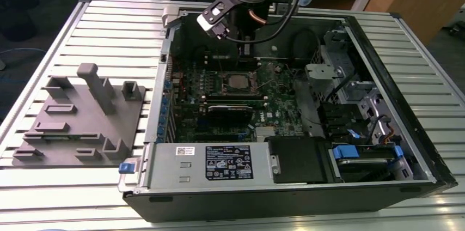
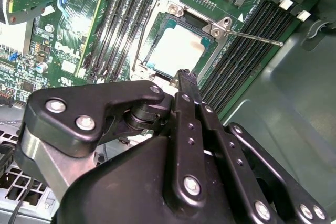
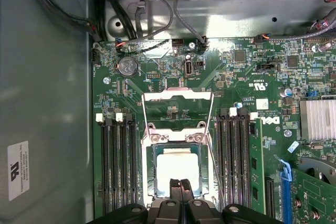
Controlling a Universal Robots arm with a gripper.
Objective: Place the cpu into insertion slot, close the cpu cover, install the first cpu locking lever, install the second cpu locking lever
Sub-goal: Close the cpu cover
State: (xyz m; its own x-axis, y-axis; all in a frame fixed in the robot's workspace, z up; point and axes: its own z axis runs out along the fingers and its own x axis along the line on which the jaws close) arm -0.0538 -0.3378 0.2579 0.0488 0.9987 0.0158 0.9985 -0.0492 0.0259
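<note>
In the exterior view the arm reaches down into the open computer case [image 1: 392, 105] on the slatted table [image 1: 116, 40]. The gripper [image 1: 245, 51] hangs just above the green motherboard [image 1: 280, 108], close over the insertion slot [image 1: 222, 83], where the pale cpu [image 1: 238, 82] lies flat. In the second wrist view the cpu [image 2: 176, 51] sits squarely in the slot with the socket's base around it as a grey frame and the cpu cover still open, so I judge only the first step done. A thin locking lever [image 2: 254, 37] juts out free from the frame's corner across the memory slots [image 2: 247, 61], which suggests the levers are not yet latched (the other lever I cannot make out with any confidence here). The fingers [image 2: 185, 103] are pressed together with no gap and nothing gripped between them. Their tips stand at the frame's near edge, just beside the chip; I cannot tell whether they touch it. In the first wrist view the gripper [image 3: 181, 183] is again closed and empty, its tips lying over the near rim of the cpu [image 3: 176, 163], at the middle of that side. The cover stands raised beyond the far side of the chip, and thin bright wire rods stand clear of the frame instead of lying tucked along it, so by my reading closing the cover and both lever steps are left.
</note>
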